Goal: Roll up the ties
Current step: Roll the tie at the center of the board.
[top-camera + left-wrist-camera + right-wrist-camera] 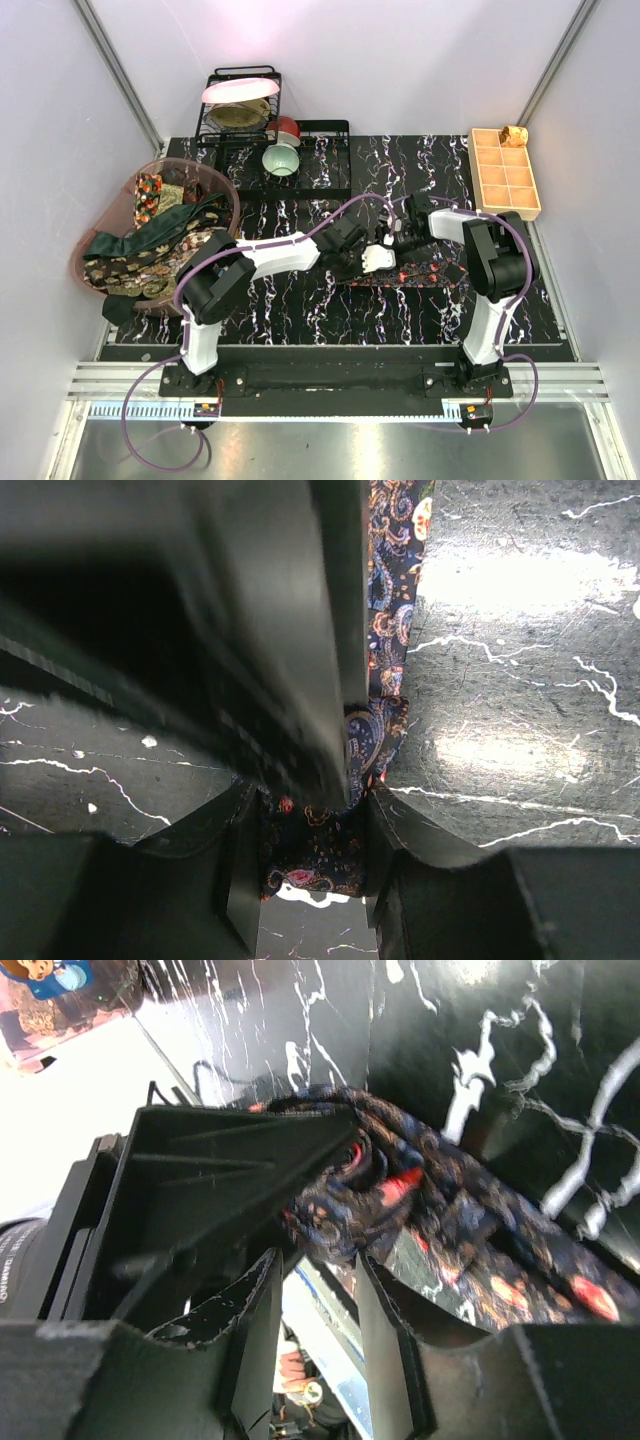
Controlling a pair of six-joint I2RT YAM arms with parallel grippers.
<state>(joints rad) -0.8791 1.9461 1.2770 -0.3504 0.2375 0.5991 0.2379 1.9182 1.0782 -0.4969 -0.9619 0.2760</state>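
Left gripper (312, 805): clenched on the paisley tie (388, 610), with the fabric pinched between both fingers at its rolled end. Right gripper (318, 1258): released, jaws apart with nothing between them. The tie's coil sits just past its fingertips, against a finger of the left gripper. The rest of the tie lies flat on the black marbled mat (300, 310), running towards the right arm. Other ties (160, 228) are heaped in a pink basket (235, 210) at the left edge. Tan compartment tray (505, 170) at far right, well apart
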